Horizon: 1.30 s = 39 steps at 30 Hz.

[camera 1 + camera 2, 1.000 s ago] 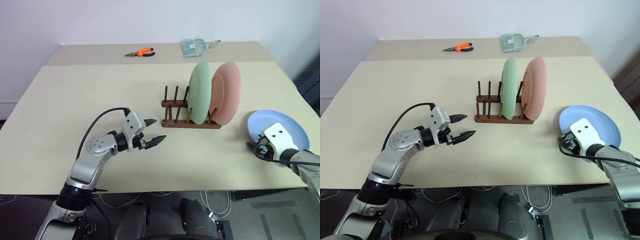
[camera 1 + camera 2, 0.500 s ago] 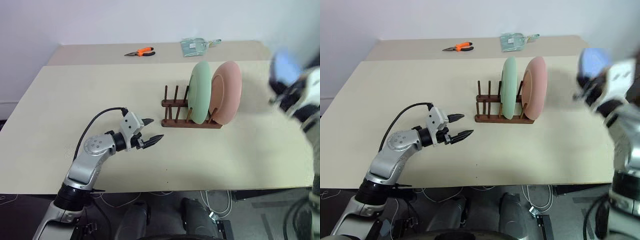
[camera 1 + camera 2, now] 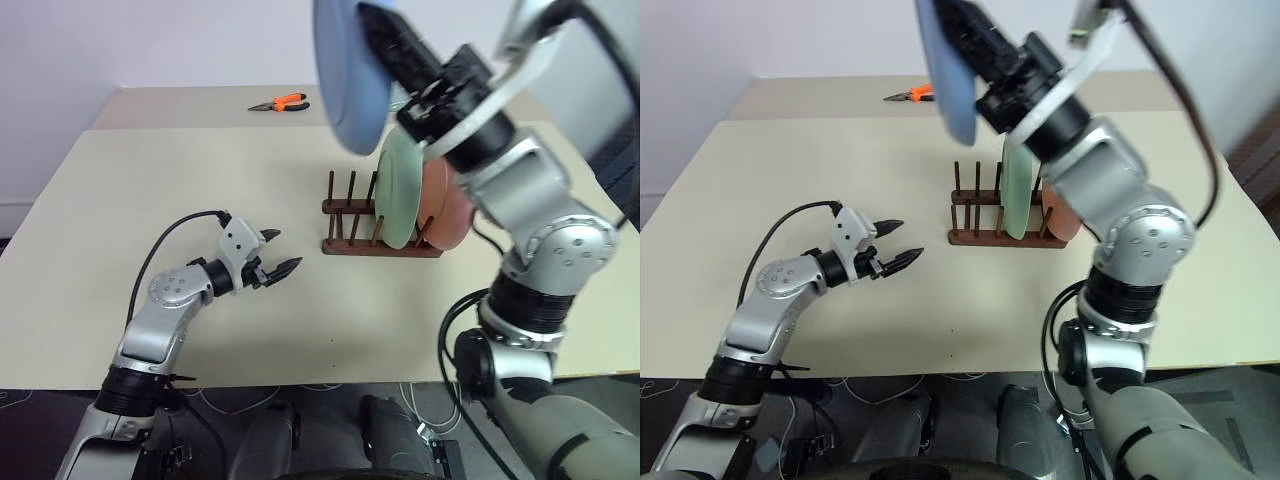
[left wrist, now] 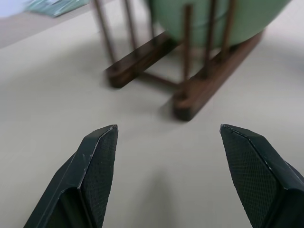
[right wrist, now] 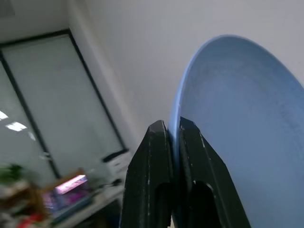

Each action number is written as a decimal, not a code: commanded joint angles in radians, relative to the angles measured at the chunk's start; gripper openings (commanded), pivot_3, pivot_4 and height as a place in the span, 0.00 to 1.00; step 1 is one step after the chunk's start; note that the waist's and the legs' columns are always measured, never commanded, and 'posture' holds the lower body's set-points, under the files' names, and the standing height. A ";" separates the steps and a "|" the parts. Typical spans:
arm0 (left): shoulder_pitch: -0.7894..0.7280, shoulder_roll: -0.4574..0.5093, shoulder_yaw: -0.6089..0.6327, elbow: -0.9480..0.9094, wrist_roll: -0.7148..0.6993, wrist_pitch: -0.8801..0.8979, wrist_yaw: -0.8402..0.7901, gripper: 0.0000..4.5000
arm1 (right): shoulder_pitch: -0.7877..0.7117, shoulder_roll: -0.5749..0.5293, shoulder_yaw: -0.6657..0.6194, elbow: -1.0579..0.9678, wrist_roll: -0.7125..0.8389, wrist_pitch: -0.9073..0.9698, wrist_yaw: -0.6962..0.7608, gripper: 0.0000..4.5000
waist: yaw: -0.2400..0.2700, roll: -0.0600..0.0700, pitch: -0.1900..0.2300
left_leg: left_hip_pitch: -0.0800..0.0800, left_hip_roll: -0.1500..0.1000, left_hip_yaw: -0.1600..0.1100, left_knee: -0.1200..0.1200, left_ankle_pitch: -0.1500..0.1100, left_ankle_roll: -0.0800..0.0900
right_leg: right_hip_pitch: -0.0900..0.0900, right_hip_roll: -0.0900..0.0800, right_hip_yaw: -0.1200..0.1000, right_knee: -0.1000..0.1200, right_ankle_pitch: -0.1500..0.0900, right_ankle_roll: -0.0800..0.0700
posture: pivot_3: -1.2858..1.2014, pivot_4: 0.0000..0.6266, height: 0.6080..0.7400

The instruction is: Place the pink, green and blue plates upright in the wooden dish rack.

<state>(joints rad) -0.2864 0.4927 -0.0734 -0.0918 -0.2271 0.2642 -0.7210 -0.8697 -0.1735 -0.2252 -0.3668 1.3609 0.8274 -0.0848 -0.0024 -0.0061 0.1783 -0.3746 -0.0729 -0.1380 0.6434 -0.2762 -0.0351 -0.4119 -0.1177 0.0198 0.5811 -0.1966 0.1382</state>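
Blue plate [image 3: 348, 70]: is being held up high on its edge, above the wooden dish rack [image 3: 378, 238], in the left eye view.
Right gripper [image 3: 372, 30]: is being kept closed tight on the blue plate's rim.
Green plate [image 3: 400, 188]: is being held upright between the rack's pegs.
Pink plate [image 3: 446, 205]: is being held upright in the rack, just to the right of the green one, partly hidden by the right arm.
Left gripper [image 3: 281, 262]: is being kept wide apart with nothing in it, low over the table [image 3: 120, 200], near the rack's empty end.
Pliers [image 3: 281, 103]: are being left at the far side of the table.
Left wrist view: two black fingers [image 4: 95, 166] are being held well apart; the rack and the green plate are being seen ahead of them.
Right wrist view: the blue plate's rim is being pinched between two black fingers [image 5: 151, 175].
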 commanded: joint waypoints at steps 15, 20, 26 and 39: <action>-0.004 0.009 0.025 -0.069 -0.006 0.021 0.009 0.79 | 0.145 0.130 0.039 0.028 0.060 -0.090 -0.335 0.01 | -0.016 0.000 -0.001 | 0.001 0.001 0.003 -0.002 0.000 0.000 | -0.002 0.001 0.000 0.002 0.000 0.000 | 0.52 0.24 1.00; -0.003 0.007 0.025 -0.076 -0.005 0.026 0.011 0.79 | 0.145 0.132 0.038 0.088 0.044 -0.097 -0.376 0.01 | -0.016 0.000 -0.001 | 0.001 0.001 0.003 -0.002 0.000 0.000 | -0.002 0.001 0.000 0.002 0.000 0.000 | 0.52 0.24 1.00; 0.000 0.005 0.026 -0.083 -0.005 0.029 0.015 0.79 | 0.090 -0.009 0.113 0.042 -0.151 -0.080 -0.212 0.54 | -0.014 0.000 0.000 | 0.001 0.001 0.004 -0.003 0.000 0.000 | -0.002 0.001 0.000 0.001 0.000 0.000 | 0.52 0.24 1.00; 0.032 0.037 0.169 0.073 0.030 -0.068 0.127 0.79 | 0.575 -0.725 -0.307 0.076 -0.511 -0.215 0.567 0.54 | 0.011 -0.006 -0.001 | 0.001 0.000 0.006 -0.002 0.000 0.000 | 0.002 -0.001 0.000 -0.005 -0.005 0.002 | 0.52 0.24 1.00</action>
<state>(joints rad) -0.2550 0.5148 0.0530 -0.0310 -0.2094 0.2353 -0.6144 -0.3270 -0.8742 -0.4703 -0.2999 0.8964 0.6443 0.4063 0.0090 -0.0119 0.1769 -0.3734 -0.0724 -0.1322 0.6409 -0.2764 -0.0346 -0.4096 -0.1183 0.0196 0.5772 -0.2016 0.1400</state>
